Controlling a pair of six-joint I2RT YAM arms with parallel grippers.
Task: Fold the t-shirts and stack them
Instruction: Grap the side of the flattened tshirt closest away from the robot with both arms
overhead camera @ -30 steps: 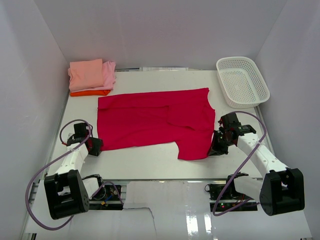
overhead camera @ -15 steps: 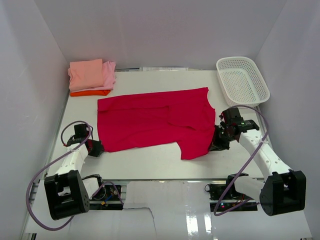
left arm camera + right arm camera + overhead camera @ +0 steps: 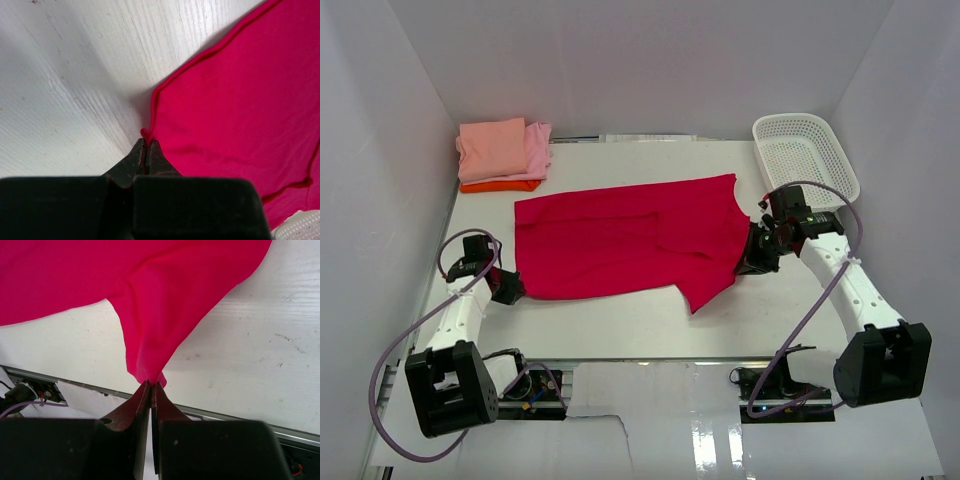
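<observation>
A large crimson-red t-shirt (image 3: pixel 620 240) lies spread across the middle of the table. My left gripper (image 3: pixel 510 290) is shut on its near left corner (image 3: pixel 146 135), pinching the hem. At the shirt's right side my right gripper (image 3: pixel 752 262) is shut on the shirt's near right corner (image 3: pixel 150 375), with the cloth (image 3: pixel 165 305) drawn up off the table into a point. Folded t-shirts are stacked at the far left: salmon-pink (image 3: pixel 492 148) on top, light pink (image 3: pixel 538 150) beside and under it, orange (image 3: pixel 500 185) at the bottom.
A white lattice basket (image 3: pixel 805 162) stands at the far right of the table. White walls close in on both sides. The table's near edge with a metal rail (image 3: pixel 240 415) and cables runs just past the right gripper.
The left gripper closed on the red shirt's near left corner. The right gripper moved up and away with its corner, lifting and pulling the right lower edge inward.
</observation>
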